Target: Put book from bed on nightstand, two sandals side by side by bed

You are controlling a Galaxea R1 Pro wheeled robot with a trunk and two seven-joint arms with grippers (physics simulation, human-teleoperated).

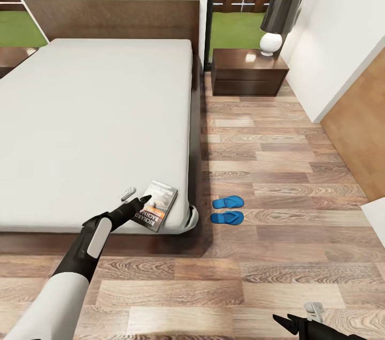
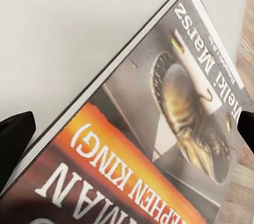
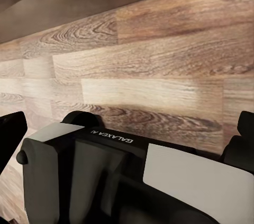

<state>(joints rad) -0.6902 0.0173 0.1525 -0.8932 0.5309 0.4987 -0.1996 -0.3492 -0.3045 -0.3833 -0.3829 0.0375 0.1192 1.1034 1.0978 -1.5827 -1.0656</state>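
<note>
Reaching from the left, your left end effector (image 1: 140,202) hangs over the near corner of the bed (image 1: 80,115), its black fingers spread wide on either side of the book (image 1: 156,205). In the left wrist view those fingertips (image 2: 15,139) sit at the two edges, with the book (image 2: 159,145) between them: orange band, white lettering and a greyish picture, lying flat on the pale mattress, not yet gripped. Moving right, past the dark bed frame, you have the two blue sandals (image 1: 227,209) on the wooden floor (image 1: 299,179), side by side and just beside the bed's corner. Farther back, the nightstand (image 1: 248,71) stands against the wall beside the headboard, with a lamp (image 1: 278,19) on its top. Your right end effector (image 1: 291,323) is low over the floor at the near right; it stands wide open.
</note>
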